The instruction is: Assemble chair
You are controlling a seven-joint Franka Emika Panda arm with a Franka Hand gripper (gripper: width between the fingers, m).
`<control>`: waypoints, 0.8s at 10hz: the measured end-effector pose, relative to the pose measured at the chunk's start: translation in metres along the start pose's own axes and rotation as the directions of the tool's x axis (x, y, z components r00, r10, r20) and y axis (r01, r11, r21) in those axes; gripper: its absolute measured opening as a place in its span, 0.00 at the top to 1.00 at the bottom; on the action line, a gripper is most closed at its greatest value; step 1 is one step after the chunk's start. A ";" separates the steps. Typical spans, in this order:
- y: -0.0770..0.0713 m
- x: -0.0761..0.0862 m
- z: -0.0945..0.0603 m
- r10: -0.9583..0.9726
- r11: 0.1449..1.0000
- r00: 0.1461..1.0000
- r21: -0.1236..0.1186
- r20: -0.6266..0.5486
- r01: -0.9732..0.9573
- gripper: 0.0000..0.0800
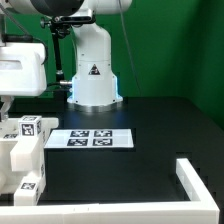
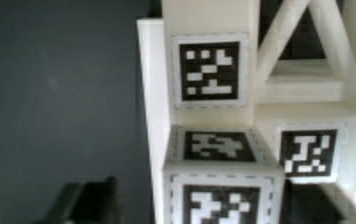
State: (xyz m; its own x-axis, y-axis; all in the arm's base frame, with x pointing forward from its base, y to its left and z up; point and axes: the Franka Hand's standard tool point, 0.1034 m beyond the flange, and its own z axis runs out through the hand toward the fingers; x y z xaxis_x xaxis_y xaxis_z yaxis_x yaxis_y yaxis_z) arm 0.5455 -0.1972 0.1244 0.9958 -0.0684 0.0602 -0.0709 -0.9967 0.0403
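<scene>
The chair [image 1: 24, 160], a cluster of chunky white tagged blocks, stands on the black table [image 1: 160, 125] at the exterior view's left edge, partly cut off by the frame. In the wrist view its tagged blocks and cross-braced frame [image 2: 308, 50] fill most of the picture. The gripper [image 2: 90, 203] shows only as two dark fingers, one on each side of the chair's tagged block, but whether it is clamped cannot be told. The marker board [image 1: 90, 138] lies just beside the chair; the low white corner rail [image 1: 200, 185] sits well apart, and the arm's base [image 1: 93, 68] stands behind the board.
</scene>
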 end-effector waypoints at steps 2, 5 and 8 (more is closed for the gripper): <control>0.000 0.000 0.000 0.025 1.000 1.000 0.000 0.000 -0.025 0.65; -0.002 0.001 0.000 0.269 0.963 0.963 0.000 -0.001 -0.269 0.65; -0.002 0.006 0.001 0.629 0.777 0.777 -0.002 -0.012 -0.630 0.65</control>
State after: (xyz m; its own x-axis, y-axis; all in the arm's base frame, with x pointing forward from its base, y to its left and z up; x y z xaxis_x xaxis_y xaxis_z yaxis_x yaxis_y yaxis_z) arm 0.5521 -0.1961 0.1240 0.7284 -0.6799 0.0844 -0.6821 -0.7312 -0.0042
